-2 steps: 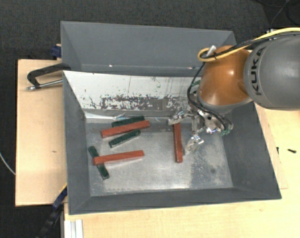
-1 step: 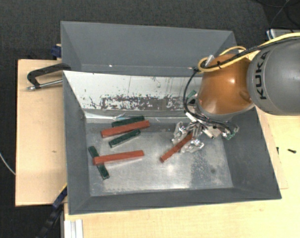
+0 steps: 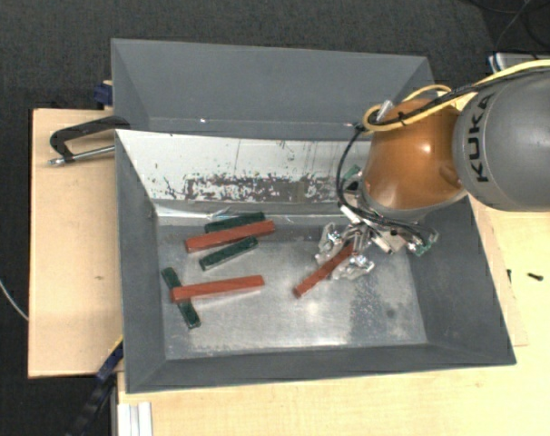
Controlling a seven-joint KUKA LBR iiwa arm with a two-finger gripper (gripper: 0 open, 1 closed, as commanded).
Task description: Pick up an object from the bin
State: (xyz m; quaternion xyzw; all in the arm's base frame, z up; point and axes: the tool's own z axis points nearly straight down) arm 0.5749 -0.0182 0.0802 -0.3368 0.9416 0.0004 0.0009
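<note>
My gripper (image 3: 347,252) is low in the right half of the bin, under the orange wrist cover. A red stick (image 3: 313,280) runs diagonally from between its metal fingers (image 3: 331,240) down and left to the bin floor. The fingers stand on either side of the stick's upper end and are shut on it. The stick's lower end rests on or just above the floor.
In the bin's left half lie two more red sticks (image 3: 230,235) (image 3: 218,288) and several dark green sticks, all about the same length. The arm and its cover hang over the bin's right wall.
</note>
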